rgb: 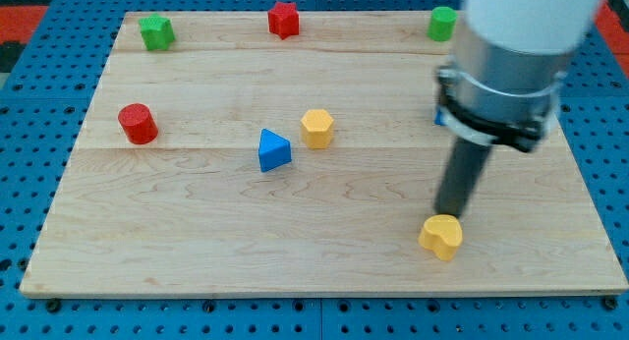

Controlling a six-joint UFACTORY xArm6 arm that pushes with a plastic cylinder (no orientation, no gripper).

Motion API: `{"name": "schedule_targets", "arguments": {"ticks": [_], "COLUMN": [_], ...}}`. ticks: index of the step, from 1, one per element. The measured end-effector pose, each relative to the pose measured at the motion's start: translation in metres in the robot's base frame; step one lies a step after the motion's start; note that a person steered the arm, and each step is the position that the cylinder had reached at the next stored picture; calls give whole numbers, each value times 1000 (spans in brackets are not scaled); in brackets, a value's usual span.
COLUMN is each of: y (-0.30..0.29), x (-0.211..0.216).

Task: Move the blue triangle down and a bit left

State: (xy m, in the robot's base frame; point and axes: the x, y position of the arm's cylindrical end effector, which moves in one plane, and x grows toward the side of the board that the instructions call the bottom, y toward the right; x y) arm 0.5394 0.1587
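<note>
The blue triangle [273,150] lies near the middle of the wooden board [197,232]. A yellow hexagon block [317,128] sits just to its upper right. My tip [447,215] is far to the view's right of the triangle, touching or just above a yellow heart-shaped block [441,236] near the board's bottom right. The arm's white and grey body [511,55] fills the upper right of the view.
A red cylinder [138,123] sits at the left. A green star-like block [155,31], a red star-like block [284,20] and a green cylinder [442,24] line the top edge. A blue block [438,115] is mostly hidden behind the arm.
</note>
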Motion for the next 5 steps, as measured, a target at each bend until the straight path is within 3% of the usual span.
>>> {"name": "schedule_targets", "arguments": {"ticks": [3,5], "y": [-48,-64], "x": [-48,-49]}}
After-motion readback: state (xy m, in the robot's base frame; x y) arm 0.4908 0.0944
